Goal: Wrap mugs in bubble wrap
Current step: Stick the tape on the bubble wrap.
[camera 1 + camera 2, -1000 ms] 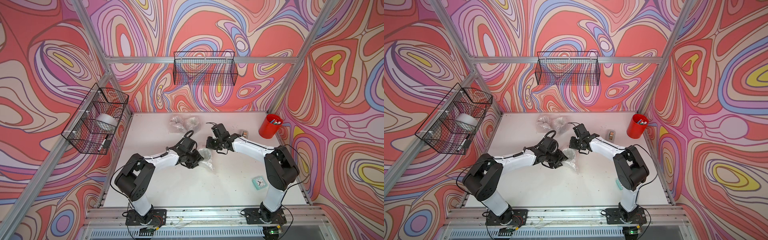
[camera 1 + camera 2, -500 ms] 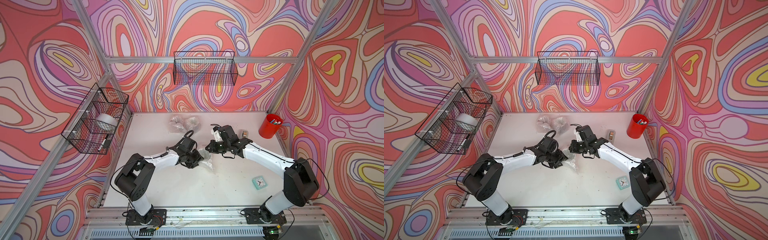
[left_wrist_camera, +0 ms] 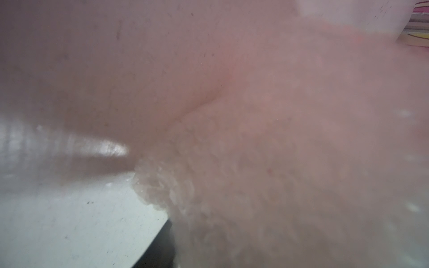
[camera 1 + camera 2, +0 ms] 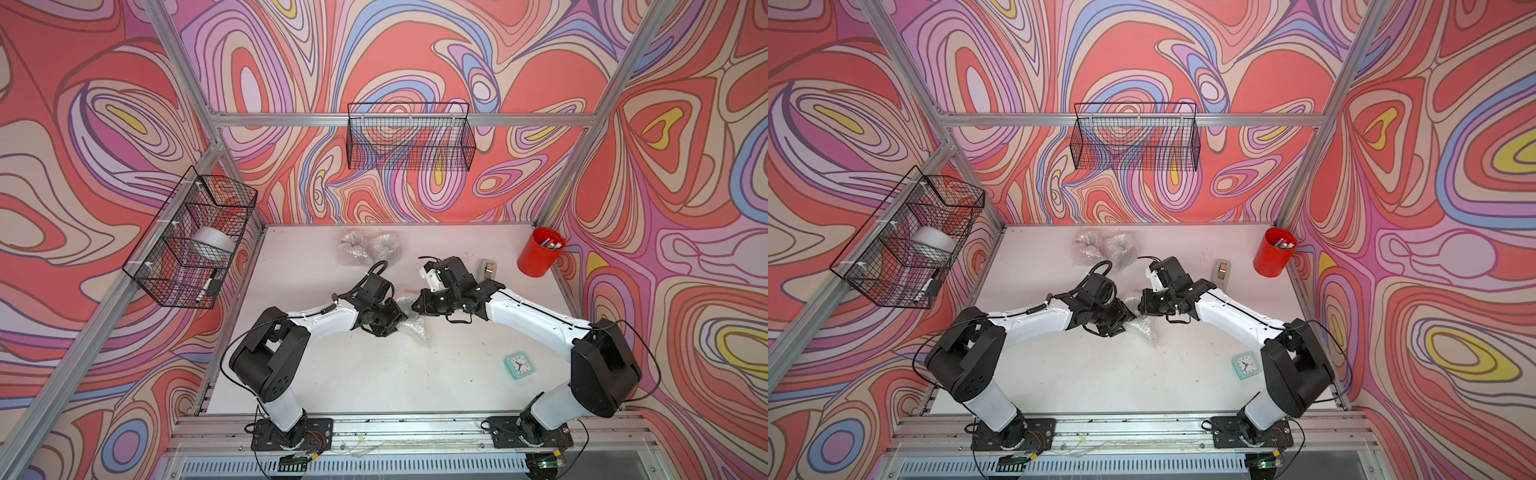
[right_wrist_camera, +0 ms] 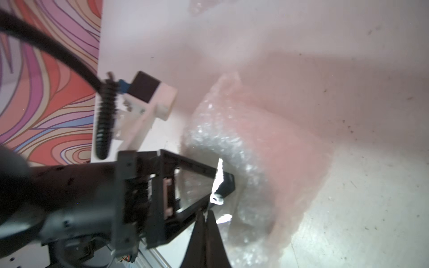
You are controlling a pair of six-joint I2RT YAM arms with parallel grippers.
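Note:
A crumpled bundle of bubble wrap (image 4: 412,327) (image 4: 1147,331) lies mid-table between both arms. My left gripper (image 4: 394,322) (image 4: 1123,319) is closed partway on it, and wrap (image 3: 255,162) fills the left wrist view. In the right wrist view the bundle (image 5: 232,143) has a pinkish shape inside; no mug shows plainly. One left finger (image 5: 192,162) lies against it. My right gripper (image 4: 416,307) (image 4: 1140,309) (image 5: 204,214) is shut, tips at the bundle's edge. I cannot tell whether film is between them. Two wrapped bundles (image 4: 353,248) (image 4: 386,246) sit at the back.
A red pen cup (image 4: 540,253) stands at the back right, with a tape dispenser (image 4: 489,269) beside it. A small teal clock (image 4: 518,365) lies front right on the white table (image 4: 332,374). Wire baskets (image 4: 409,141) (image 4: 195,237) hang on the walls.
The right arm's elbow has swung out to the right. Its gripper has slid slightly toward the table's front, staying at the bundle. The left arm has not moved.

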